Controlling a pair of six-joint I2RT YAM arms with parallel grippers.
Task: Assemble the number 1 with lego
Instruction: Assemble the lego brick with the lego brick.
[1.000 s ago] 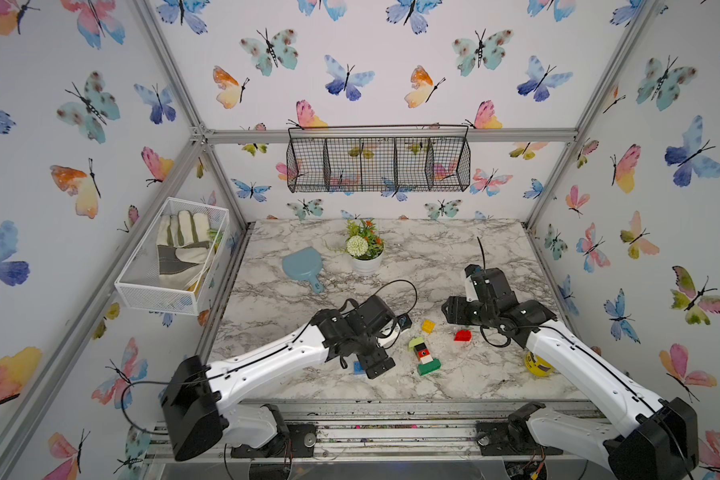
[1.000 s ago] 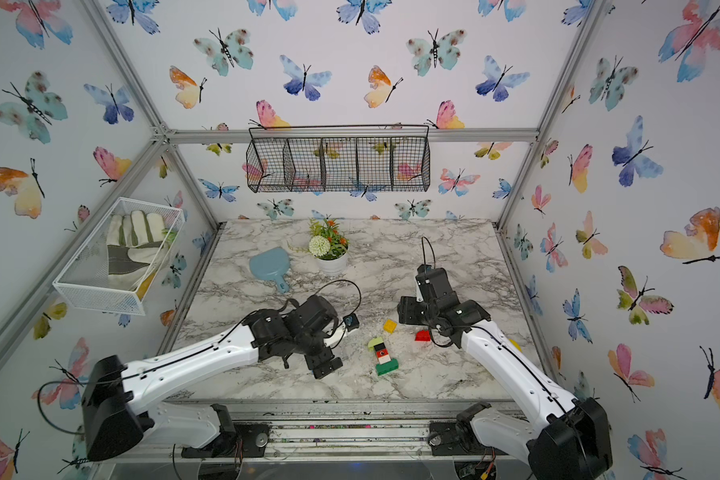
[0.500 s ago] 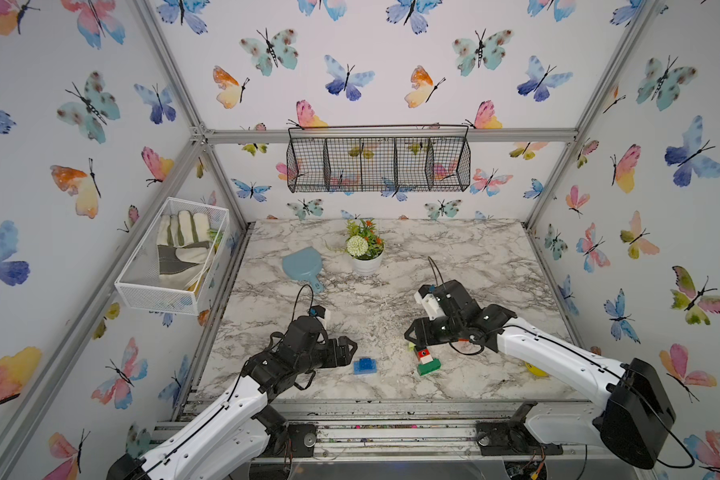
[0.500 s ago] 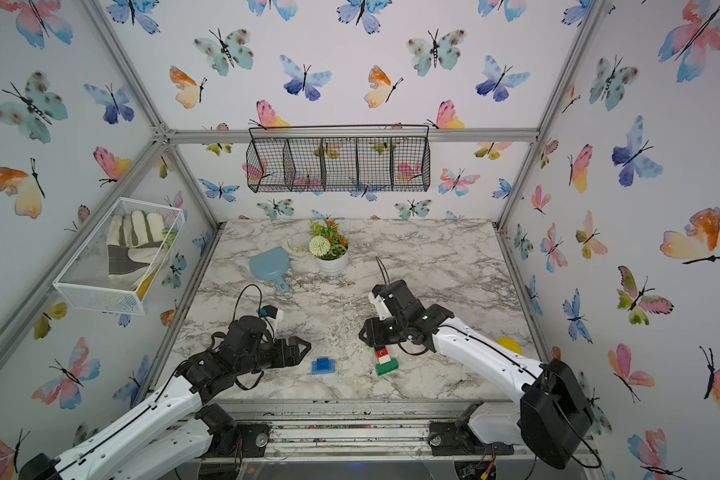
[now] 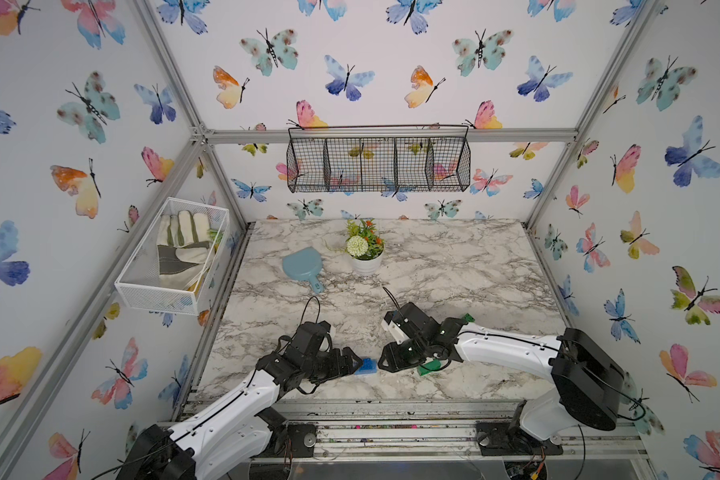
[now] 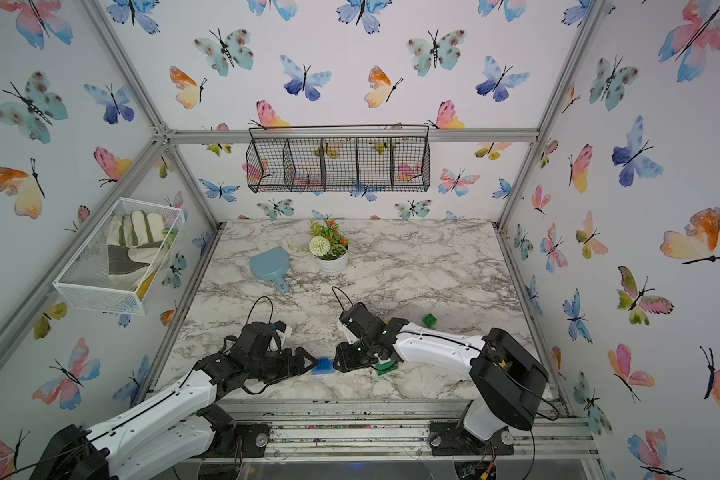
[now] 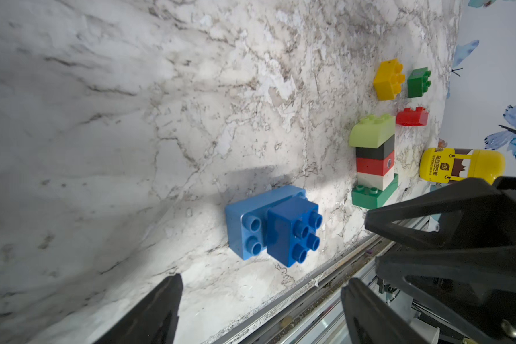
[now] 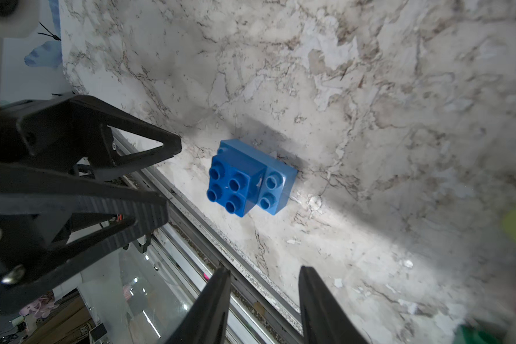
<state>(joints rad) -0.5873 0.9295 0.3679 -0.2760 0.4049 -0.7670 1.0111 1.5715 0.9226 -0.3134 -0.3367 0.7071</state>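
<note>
Two blue lego bricks, a dark square one on a longer lighter one, lie near the table's front edge. My left gripper is just left of them, open wide and empty. My right gripper faces it from the right, open with a narrower gap and nothing in it. A lego stack of lime, black, red and white on a green base lies behind the right gripper. Loose yellow, green and red bricks lie beyond it.
A yellow jar lies by the stack. A potted flower and a blue scoop stand at the back. The metal rail runs right along the front edge under both grippers. A wire basket hangs on the back wall.
My left arm pulled back from the middle, then came to the blue bricks. My right gripper moved left and forward from the red brick to the blue bricks, its jaws narrowing.
</note>
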